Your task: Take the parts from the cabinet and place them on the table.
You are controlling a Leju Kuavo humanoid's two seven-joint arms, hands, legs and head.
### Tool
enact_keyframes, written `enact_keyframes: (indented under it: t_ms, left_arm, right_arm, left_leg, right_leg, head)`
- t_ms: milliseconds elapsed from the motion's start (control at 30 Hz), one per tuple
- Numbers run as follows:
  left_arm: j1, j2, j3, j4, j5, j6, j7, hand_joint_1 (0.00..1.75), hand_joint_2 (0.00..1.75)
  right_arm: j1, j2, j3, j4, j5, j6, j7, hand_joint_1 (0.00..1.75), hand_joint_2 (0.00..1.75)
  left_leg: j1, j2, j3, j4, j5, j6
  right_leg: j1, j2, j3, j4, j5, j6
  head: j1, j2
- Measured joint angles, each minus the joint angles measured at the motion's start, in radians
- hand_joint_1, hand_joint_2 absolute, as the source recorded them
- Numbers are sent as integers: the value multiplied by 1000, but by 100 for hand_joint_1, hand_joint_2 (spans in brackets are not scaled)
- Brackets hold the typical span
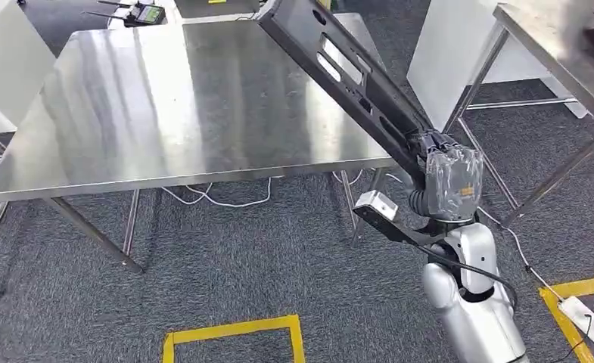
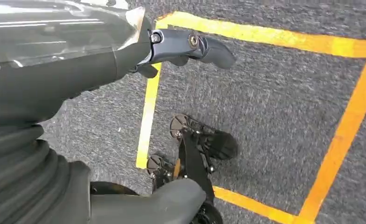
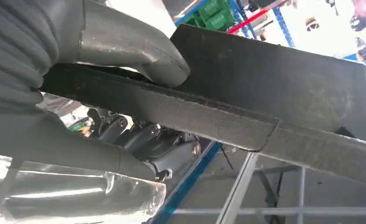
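The right robot hand (image 1: 446, 172) gripped the long black slotted metal part (image 1: 339, 72) by its near end, angled over the shiny steel bench (image 1: 127, 106) for setting down, while the left robot hand (image 2: 181, 46) hung empty, fingers apart.

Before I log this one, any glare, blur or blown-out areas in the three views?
Head view: broad glare streaks across the steel table; the second table at the upper right corner is smeared. Right wrist view: background behind the black part is overexposed, and the thumb is soft. Left wrist view: sharp carpet, yellow tape clear.
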Motion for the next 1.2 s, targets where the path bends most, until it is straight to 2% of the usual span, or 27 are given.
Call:
enact_keyframes:
  t_ms: [33, 67, 100, 167, 200, 233, 267, 300, 333, 367, 400, 500, 567, 600, 667, 700, 733, 767, 800, 867, 900, 933, 1000, 1067, 1100, 1133, 1200]
  left_arm:
    - [-1, 0, 0, 0, 0, 0, 0, 0, 175]
    - [1, -2, 0, 0, 0, 0, 0, 0, 175]
    - [1, -4, 0, 0, 0, -1, 0, 0, 175]
    - [1, -4, 0, 0, 0, -3, 0, 0, 175]
    - [1, -4, 0, 0, 0, -4, 0, 0, 175]
    - [1, -4, 0, 0, 0, -4, 0, 0, 175]
    - [1, -4, 0, 0, 0, -4, 0, 0, 175]
    - [2, -4, 0, 0, 0, -4, 0, 0, 175]
    - [2, -5, 0, 0, -2, -6, 0, 0, 175]
    - [2, -6, 0, 0, -4, -6, 0, 0, 175]
    - [2, -8, 0, 0, -6, -7, 0, 0, 175]
    - [2, -7, 0, 0, -9, -10, -2, 0, 175]
    - [2, -2, 0, -4, -10, -13, -3, 0, 175]
    - [2, -3, 0, -4, -11, -14, -3, 0, 175]
    - [2, -1, 0, -4, -12, -15, -3, 0, 175]
    - [3, 0, 0, -4, -13, -15, -3, 0, 175]
    - [4, 1, 0, -4, -15, -15, -3, 0, 175]
    - [4, 1, 0, -4, -18, -15, -3, 0, 175]
    - [4, 1, 0, -4, -19, -15, -3, 0, 175]
    - [4, 3, 0, -5, -21, -14, -3, 0, 175]
    - [5, 3, 0, -4, -21, -14, -2, 0, 175]
    - [3, 4, 0, -4, -21, -14, -2, 0, 175]
    - [3, 7, 0, -5, -21, -14, -2, 0, 175]
    - [5, 9, 0, -7, -22, -11, -1, 0, 175]
    - [5, 8, 0, -7, -22, -10, -2, 0, 175]
    - [4, 8, 0, -7, -22, -8, -2, 0, 175]
    - [4, 9, 0, -7, -22, -5, -2, 0, 175]
  right_arm:
    - [3, 0, 0, -3, -2, 2, -2, 175, 175]
    - [6, -2, -3, -5, -5, 4, -3, 175, 175]
    - [6, 0, -6, -7, -6, 5, -4, 175, 175]
    - [13, 0, -8, -8, -8, 10, -5, 175, 175]
    - [19, -1, -10, -8, -9, 11, -5, 175, 175]
    - [25, -1, -10, -8, -9, 13, -5, 175, 175]
    - [29, -1, -10, -8, -9, 13, -5, 175, 175]
    - [31, -1, -11, -8, -10, 13, -5, 175, 175]
    - [32, -2, -14, -10, -11, 13, -5, 175, 175]
    - [32, -2, -17, -11, -12, 13, -5, 175, 175]
    - [33, -2, -19, -13, -13, 13, -5, 175, 175]
    - [39, -3, -27, -26, -21, 13, -7, 175, 175]
    - [44, -4, -34, -38, -27, 13, -7, 175, 175]
    - [45, -5, -36, -43, -29, 13, -8, 175, 175]
    - [49, -7, -43, -48, -39, 14, -9, 175, 175]
    - [54, -7, -45, -50, -41, 15, -9, 175, 175]
    - [61, -7, -49, -52, -45, 15, -10, 175, 175]
    - [69, -7, -52, -52, -47, 14, -11, 175, 175]
    - [76, -8, -54, -52, -49, 14, -13, 175, 175]
    - [81, -10, -58, -53, -55, 14, -19, 175, 175]
    - [81, -12, -58, -53, -57, 14, -22, 175, 175]
    - [78, -14, -60, -55, -63, 13, -25, 175, 175]
    - [82, -16, -63, -58, -85, 11, -34, 175, 175]
    - [87, -22, -69, -60, -101, 10, -42, 175, 175]
    - [88, -24, -73, -60, -103, 9, -43, 175, 175]
    - [88, -24, -74, -61, -105, 8, -43, 175, 175]
    - [95, -25, -76, -61, -108, 6, -44, 175, 175]
  left_leg:
    - [-1, -2, 11, -16, 3, 6]
    - [6, -2, 29, -33, 10, 13]
    - [2, -3, 37, -40, 9, 20]
    - [-5, -3, 46, -40, 1, 34]
    - [-10, -4, 50, -39, -4, 40]
    - [-14, -7, 57, -39, -9, 44]
    - [-19, -10, 65, -39, -15, 44]
    - [-23, -13, 73, -39, -21, 45]
    - [-26, -15, 84, -38, -29, 45]
    - [-28, -17, 92, -39, -37, 44]
    - [-37, -18, 95, -36, -46, 41]
    - [-32, -18, 97, -36, -57, 30]
    - [-33, -16, 99, -22, -70, 17]
    - [-30, -12, 86, 15, -87, 6]
    - [-5, -9, -6, 173, -147, -17]
    - [4, -6, -53, 242, -165, -26]
    - [13, -3, -88, 279, -161, -34]
    - [21, -1, -97, 264, -128, -43]
    - [28, 2, -83, 206, -76, -50]
    - [43, 7, -10, 20, 43, -63]
    - [41, 4, 10, -6, 34, -70]
    - [27, 2, 16, -24, 15, -55]
    - [21, 3, 11, -21, 2, -24]
    - [18, -3, 34, -31, -1, 4]
    - [14, -3, 45, -33, -4, 11]
    - [11, -4, 51, -33, -10, 20]
    - [4, -6, 62, -33, -23, 34]
  right_leg:
    - [3, -1, 10, -10, -2, 9]
    - [7, -5, 0, 13, -8, 7]
    - [12, -4, -25, 62, -28, -2]
    - [12, -4, -108, 209, -80, -20]
    - [12, -4, -154, 280, -96, -22]
    - [14, -4, -181, 306, -91, -18]
    - [19, -4, -179, 278, -64, -11]
    - [23, -4, -155, 206, -20, -3]
    - [28, -4, -116, 111, 29, 1]
    - [33, -4, -81, 27, 68, -2]
    - [41, -1, -67, 1, 74, -19]
    - [41, -1, -58, -8, 69, -38]
    - [22, 0, -39, -22, 68, -46]
    - [19, -2, -30, -24, 60, -58]
    - [17, -2, -15, -24, 48, -62]
    - [14, -2, -9, -24, 41, -59]
    - [10, -1, -1, -24, 33, -54]
    - [6, -1, 9, -24, 25, -49]
    - [0, -1, 23, -24, 16, -42]
    - [-12, 0, 53, -25, -6, -25]
    - [-8, -1, 46, -28, -13, -16]
    - [-1, 0, 56, -29, -19, -6]
    - [3, 0, 74, -31, -13, 16]
    - [0, -4, 69, -31, -24, 21]
    - [-1, -4, 62, 3, -35, 13]
    - [2, -3, 26, 69, -49, 8]
    - [6, -3, -93, 243, -99, -4]
  head:
    - [1, 0]
    - [4, 0]
    - [4, 0]
    - [6, 0]
    - [6, 0]
    - [6, 0]
    - [5, 0]
    - [6, 0]
    - [6, 0]
    - [6, 0]
    - [4, 0]
    - [5, 0]
    - [6, 0]
    - [-2, 0]
    - [-2, 0]
    - [-2, 0]
    - [-2, 0]
    - [-2, 0]
    - [-2, 0]
    - [-3, 0]
    - [-2, 0]
    - [-8, 0]
    - [-10, 0]
    - [-7, 0]
    - [-5, 0]
    - [-4, 0]
    - [1, 0]
